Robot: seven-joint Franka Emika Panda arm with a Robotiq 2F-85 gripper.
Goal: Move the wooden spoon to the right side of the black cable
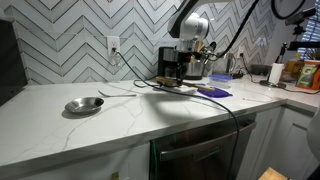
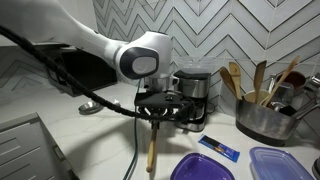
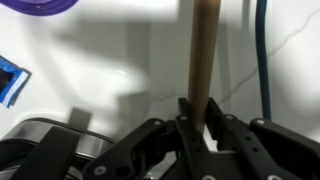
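White marble counter (image 1: 40,125): wide and grey-veined, it fills the foreground in both exterior views.
Robot arm (image 2: 100,48): white, it bends down over the counter.
Black cable (image 2: 134,150): a thin cord that crosses the counter and drops over its front edge.
Wooden spoon (image 2: 152,152): a slim, pale brown handle pointing away from the gripper, just beside the cable but not touching it. In the wrist view (image 3: 203,50) the cable (image 3: 265,50) lies to the picture's right of it.
Gripper (image 3: 200,108): black, low over the counter.
Jaws: clenched on the spoon's handle, with one finger on each side.
Metal bowl (image 1: 84,105): round and shallow, well apart from the gripper.
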